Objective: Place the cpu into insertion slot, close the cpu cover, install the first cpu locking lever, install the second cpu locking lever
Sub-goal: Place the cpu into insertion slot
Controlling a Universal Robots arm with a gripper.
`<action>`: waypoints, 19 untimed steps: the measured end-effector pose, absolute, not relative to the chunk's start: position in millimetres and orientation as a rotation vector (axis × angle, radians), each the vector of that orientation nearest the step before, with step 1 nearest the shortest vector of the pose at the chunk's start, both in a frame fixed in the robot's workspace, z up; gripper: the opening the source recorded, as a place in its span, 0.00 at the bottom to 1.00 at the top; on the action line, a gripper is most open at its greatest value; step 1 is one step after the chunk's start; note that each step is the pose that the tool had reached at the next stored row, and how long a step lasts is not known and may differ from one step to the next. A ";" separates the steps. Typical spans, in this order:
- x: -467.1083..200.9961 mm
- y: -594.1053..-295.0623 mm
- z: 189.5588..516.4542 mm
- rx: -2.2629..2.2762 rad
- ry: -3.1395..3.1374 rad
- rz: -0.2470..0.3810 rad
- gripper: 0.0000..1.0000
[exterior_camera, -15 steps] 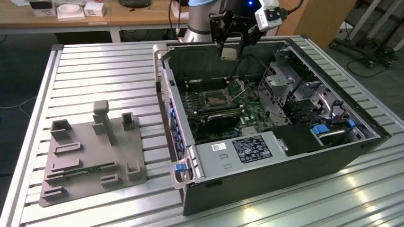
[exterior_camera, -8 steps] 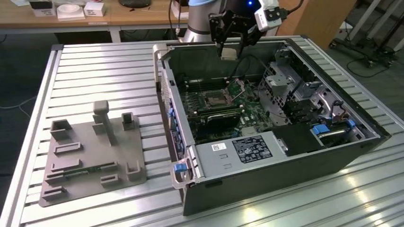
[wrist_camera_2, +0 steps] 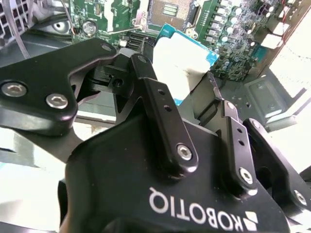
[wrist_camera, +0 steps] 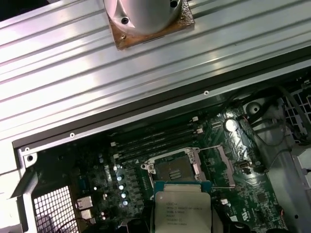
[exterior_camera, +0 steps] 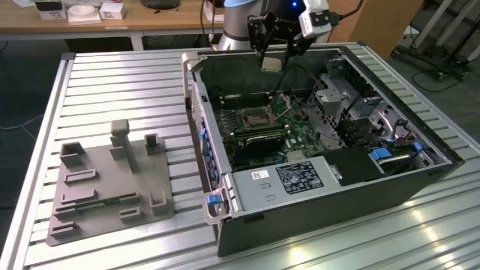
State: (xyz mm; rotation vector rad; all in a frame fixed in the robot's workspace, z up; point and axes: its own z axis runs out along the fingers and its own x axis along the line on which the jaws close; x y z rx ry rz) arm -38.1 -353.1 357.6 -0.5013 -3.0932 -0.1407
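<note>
The pincer (exterior_camera: 275,54) is closed on the cpu (wrist_camera: 182,208). Its two black fingers (wrist_camera_2: 146,82) press on opposite edges of the chip, and the grey metal top faces upward. The chip hangs in the air above the insertion slot (wrist_camera: 173,170), well apart from it, inside the open computer case (exterior_camera: 315,216) that lies on the worktop (exterior_camera: 127,90). The slot is bare, and the cpu cover (exterior_camera: 286,103) stands raised just beside the slot, so I judge that the first step, the placing, is not yet done.

To do this step well, I think the chip must come square over the slot, with its edges parallel to the metal rim, and stay flat while it goes down slowly. A tilted or pushed chip could harm the fine contacts in the slot. The raised cover beside the slot should also be kept clear of the fingers.

Each view helps in its own way. The exterior view gives the height of the chip over the slot. The first wrist view puts the chip and the slot in one picture, with the memory slots (wrist_camera: 155,138) just beyond the slot, so their edges can be compared. The second wrist view gives the hold of the fingers on the chip from close by.
</note>
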 end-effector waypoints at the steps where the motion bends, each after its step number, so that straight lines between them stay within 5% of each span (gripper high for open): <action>1: -38.3 -353.1 357.4 -0.515 -3.091 -0.141 0.54; 19: -43.7 -353.1 357.1 -0.570 -3.083 -0.141 0.54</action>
